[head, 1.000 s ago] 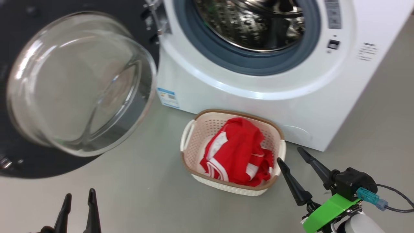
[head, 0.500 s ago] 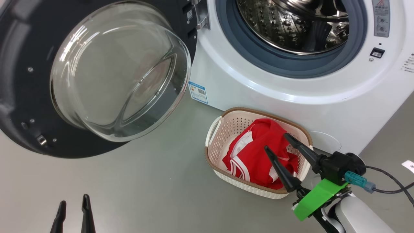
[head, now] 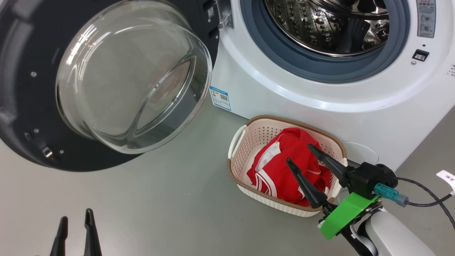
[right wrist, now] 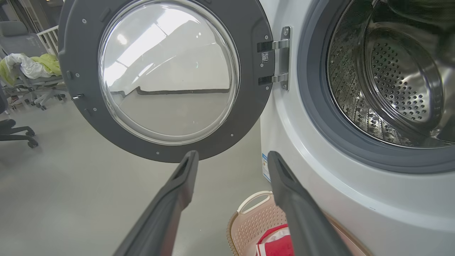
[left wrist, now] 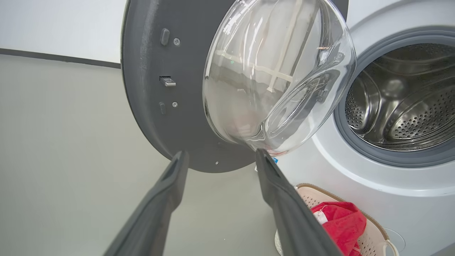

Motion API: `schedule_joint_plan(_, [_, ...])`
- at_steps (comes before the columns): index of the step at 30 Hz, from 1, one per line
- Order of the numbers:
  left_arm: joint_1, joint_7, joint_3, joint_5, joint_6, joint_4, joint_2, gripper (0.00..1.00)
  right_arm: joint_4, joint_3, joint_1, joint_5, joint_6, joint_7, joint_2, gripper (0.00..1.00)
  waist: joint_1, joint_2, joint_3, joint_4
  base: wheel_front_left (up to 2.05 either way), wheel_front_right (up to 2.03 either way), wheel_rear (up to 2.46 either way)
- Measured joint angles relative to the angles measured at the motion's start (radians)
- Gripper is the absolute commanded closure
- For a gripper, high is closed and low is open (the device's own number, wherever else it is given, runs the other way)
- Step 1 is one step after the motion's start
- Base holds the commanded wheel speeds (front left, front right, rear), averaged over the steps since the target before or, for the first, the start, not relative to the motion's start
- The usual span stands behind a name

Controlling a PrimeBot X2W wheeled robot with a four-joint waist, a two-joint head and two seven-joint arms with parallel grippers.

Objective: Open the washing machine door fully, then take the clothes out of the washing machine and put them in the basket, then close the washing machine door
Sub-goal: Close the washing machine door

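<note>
The washing machine (head: 320,96) stands with its door (head: 21,117) swung wide to the left, glass bowl (head: 131,74) bulging toward me. Its steel drum (head: 330,25) looks bare inside. The red clothes (head: 284,167) lie in the cream basket (head: 245,142) on the floor in front of the machine. My right gripper (head: 298,153) hangs open high above the basket's level, nothing between its fingers. At the lower left my left gripper (head: 75,217) is open over bare floor. The door (left wrist: 156,92) and the basket (left wrist: 373,241) show in the left wrist view; the door (right wrist: 249,117) and drum (right wrist: 391,78) show in the right wrist view.
Grey floor (head: 160,199) spreads between the door and the basket. A cable (head: 423,203) trails from my right wrist. In the right wrist view, office chairs (right wrist: 21,89) with pale cloth on them stand far off at the left.
The camera has shifted, so the whole scene slid rightward. My right gripper moved from beside the basket's right handle to in front of its right half in the head view. The clothes lie still.
</note>
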Motion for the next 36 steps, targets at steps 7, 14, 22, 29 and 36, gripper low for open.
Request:
schedule_joint_plan(7, [-0.009,0.0,0.041,-0.045,-0.011,-0.08,-0.002,1.0,-0.003,-0.011,0.001,0.005,0.0,0.0,-0.001,0.0,-0.0001,0.0,-0.006,-0.002,0.0,0.0,0.0])
schedule_joint_plan(14, [-0.154,-0.001,0.162,-0.069,-0.029,-0.197,0.038,1.0,-0.018,-0.058,0.017,0.002,0.0,0.0,0.001,0.0,0.0,0.0,-0.009,-0.005,0.0,0.0,0.0])
schedule_joint_plan(22, [-0.396,-0.001,0.231,-0.382,-0.035,-0.13,0.269,1.0,-0.039,-0.113,0.08,-0.011,0.0,0.0,0.007,0.0,0.0,0.0,-0.013,-0.013,0.0,0.0,0.0])
schedule_joint_plan(29, [-0.61,0.111,0.265,-0.741,-0.036,0.157,0.48,1.0,-0.056,-0.132,0.103,-0.019,0.0,0.0,0.007,0.0,0.0,0.0,-0.003,-0.025,0.0,0.0,0.0])
schedule_joint_plan(36, [-0.803,0.329,0.226,-0.918,-0.036,0.469,0.584,1.0,-0.058,-0.129,0.102,-0.039,0.0,0.0,0.002,0.0,0.0,0.0,0.025,-0.039,0.0,0.0,0.0])
